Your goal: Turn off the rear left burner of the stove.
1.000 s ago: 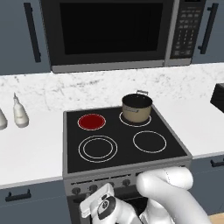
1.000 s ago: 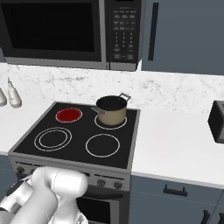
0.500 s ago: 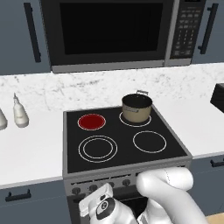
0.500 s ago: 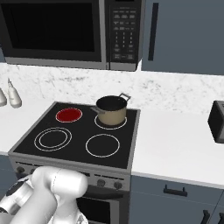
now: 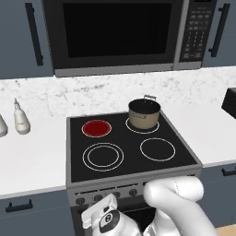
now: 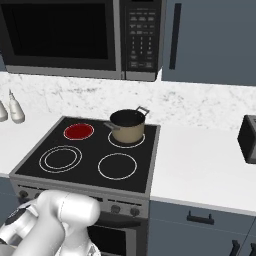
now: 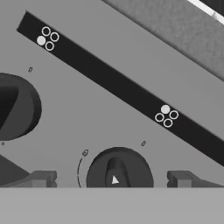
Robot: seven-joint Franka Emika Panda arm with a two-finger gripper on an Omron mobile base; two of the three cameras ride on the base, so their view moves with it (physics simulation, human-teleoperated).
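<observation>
The rear left burner (image 5: 96, 128) (image 6: 79, 131) glows as a solid red disc on the black glass stove (image 5: 133, 161) (image 6: 90, 172). In the hand view my gripper (image 7: 111, 179) is open, close against the grey steel knob panel (image 7: 109, 127). A dark round knob (image 7: 117, 171) with a white pointer sits between the fingertips (image 7: 41, 178), with a gap on each side. Above it, a black strip (image 7: 122, 87) carries small four-circle burner marks. Part of a second knob (image 7: 17, 107) shows at the left.
A tan pot (image 5: 144, 113) (image 6: 127, 125) stands on the rear right burner. Two white bottles (image 5: 20, 119) stand on the counter left of the stove, and a microwave (image 5: 115, 34) hangs above. A dark toaster (image 6: 248, 139) sits on the right counter.
</observation>
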